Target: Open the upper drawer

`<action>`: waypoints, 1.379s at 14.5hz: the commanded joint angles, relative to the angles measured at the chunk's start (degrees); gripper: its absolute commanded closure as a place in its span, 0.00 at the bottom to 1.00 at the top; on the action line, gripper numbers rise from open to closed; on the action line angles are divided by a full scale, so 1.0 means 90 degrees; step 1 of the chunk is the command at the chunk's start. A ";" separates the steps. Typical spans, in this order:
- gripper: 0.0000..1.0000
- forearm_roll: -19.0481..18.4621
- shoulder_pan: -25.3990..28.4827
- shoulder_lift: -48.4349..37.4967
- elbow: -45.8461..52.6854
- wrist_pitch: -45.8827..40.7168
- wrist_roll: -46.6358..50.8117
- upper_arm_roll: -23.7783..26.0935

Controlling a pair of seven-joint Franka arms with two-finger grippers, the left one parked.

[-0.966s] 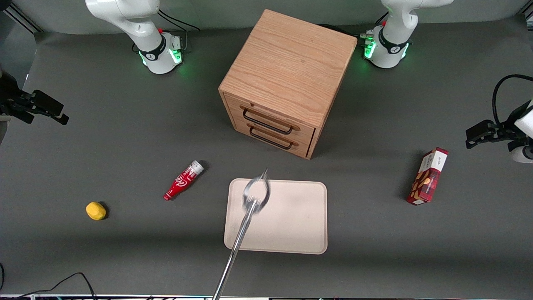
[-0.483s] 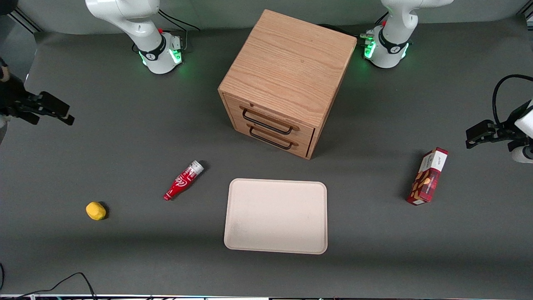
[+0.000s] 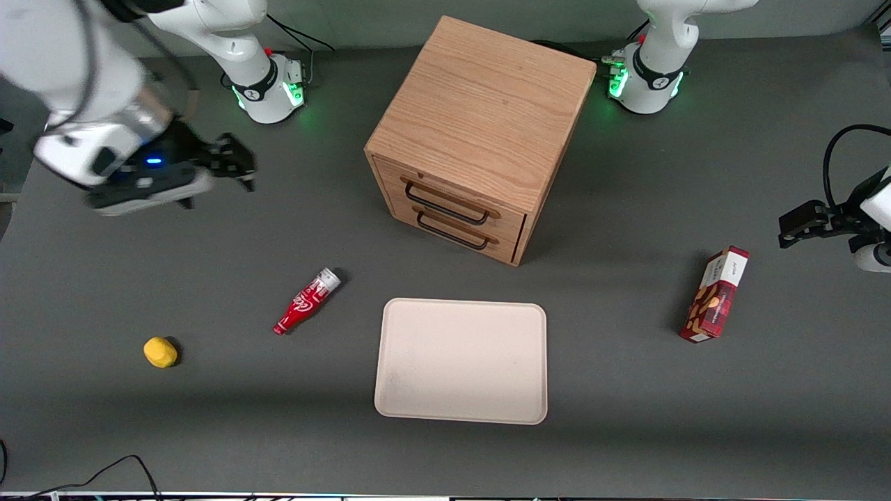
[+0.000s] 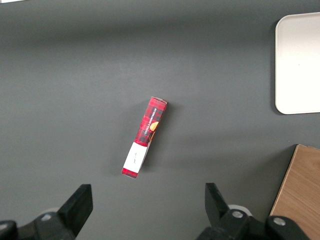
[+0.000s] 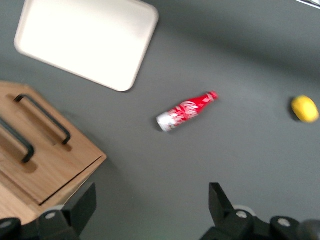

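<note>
The tool (image 3: 233, 161) is held spread open above the surface (image 3: 626, 390), well apart from the closed upper drawer (image 3: 456, 202); its handle (image 3: 445, 203) should be approached squarely.

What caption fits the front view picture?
Open black gripper hovers beside the oak cabinet; its upper drawer is shut.

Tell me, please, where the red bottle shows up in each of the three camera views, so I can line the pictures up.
Front view: the red bottle lies on the table, nearer the camera than the open end effector.
Right wrist view: the red bottle lies between the yellow object and the cabinet.
Left wrist view: not in it.
Shared landmark: the cream tray.
</note>
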 commanded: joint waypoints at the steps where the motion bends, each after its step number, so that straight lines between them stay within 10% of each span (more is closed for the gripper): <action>1: 0.00 -0.0921 0.0076 0.1051 0.0671 0.0306 -0.0128 0.0912; 12: 0.00 -0.1286 0.0175 0.3122 0.0867 0.2094 -0.1036 0.2477; 20: 0.00 -0.0612 0.0048 0.3417 0.0213 0.2095 -0.1153 0.2741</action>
